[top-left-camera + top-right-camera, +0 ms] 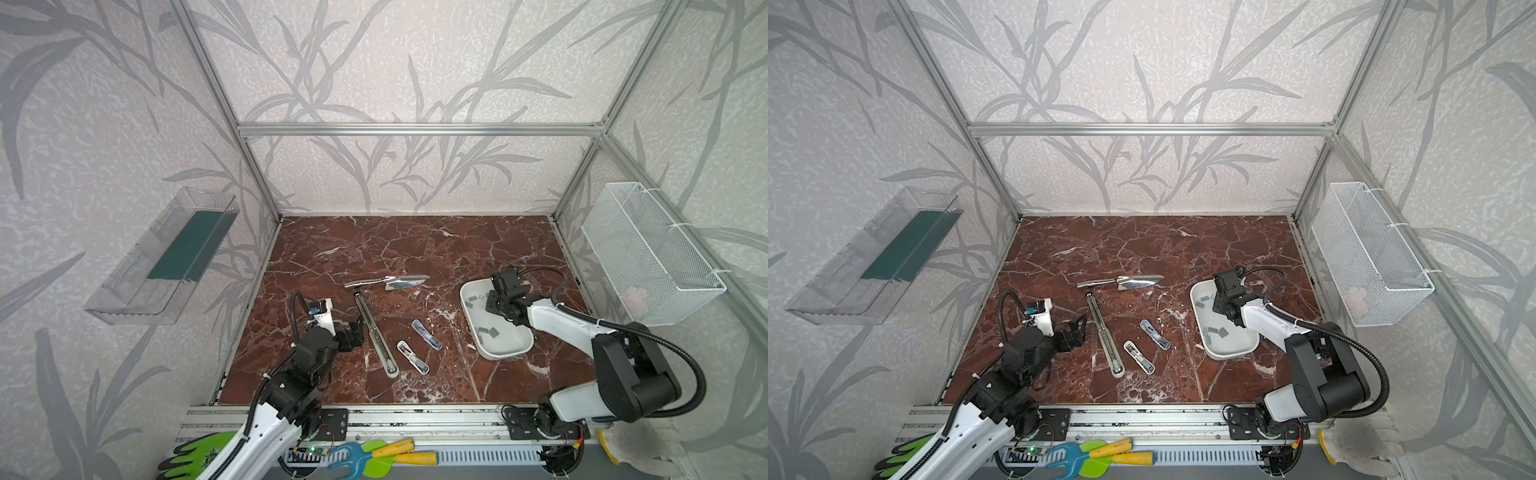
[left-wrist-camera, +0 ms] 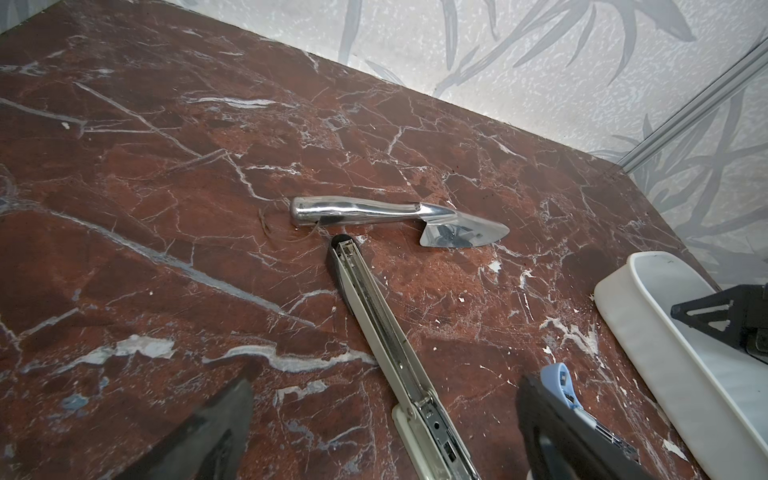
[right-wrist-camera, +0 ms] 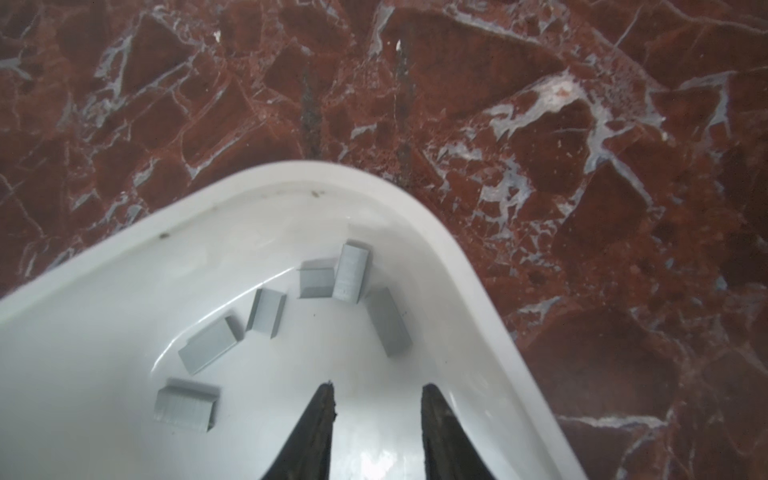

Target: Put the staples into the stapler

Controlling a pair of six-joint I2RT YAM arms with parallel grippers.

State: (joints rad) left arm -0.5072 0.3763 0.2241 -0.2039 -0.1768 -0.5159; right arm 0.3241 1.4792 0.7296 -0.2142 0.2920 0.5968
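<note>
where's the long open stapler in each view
Top view: long open stapler left of centre, tip just below the shiny metal trowel.
Top view: same place.
Left wrist: ahead of the left gripper, tip by the trowel's handle.
Right wrist: not in it.
Shared landmark: white tray, in all four.
</note>
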